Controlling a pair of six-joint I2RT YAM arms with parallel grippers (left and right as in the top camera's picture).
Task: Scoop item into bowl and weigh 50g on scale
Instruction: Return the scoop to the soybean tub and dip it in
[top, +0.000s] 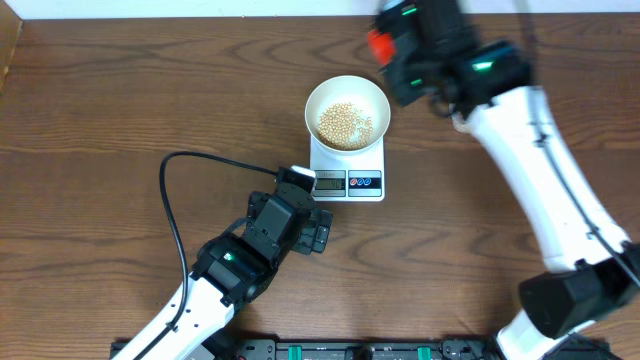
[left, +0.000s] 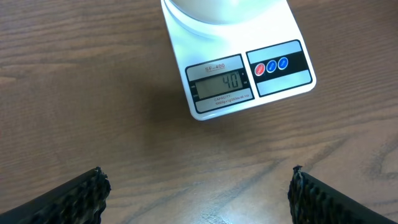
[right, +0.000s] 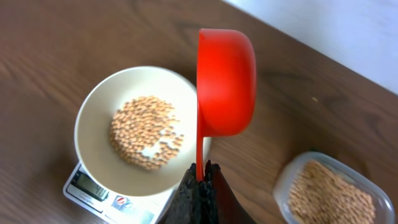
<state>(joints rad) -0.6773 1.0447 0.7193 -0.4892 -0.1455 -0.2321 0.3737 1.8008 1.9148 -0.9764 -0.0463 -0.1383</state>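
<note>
Tan beans (right: 146, 132) sit in the bowl (right: 93, 118) on the scale (left: 239, 74), which shows 40, so more is needed. The right gripper (right: 200, 180) pinches the red scoop (right: 225, 81); the left gripper (left: 199, 196) is spread wide.

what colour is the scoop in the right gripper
The scoop is bright red, and it shows best in the right wrist view.

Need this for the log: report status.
Left tool open, facing scale. Right tool shut on scoop by bowl. Beans in bowl, scale reads 40. Nothing blocking.
</note>
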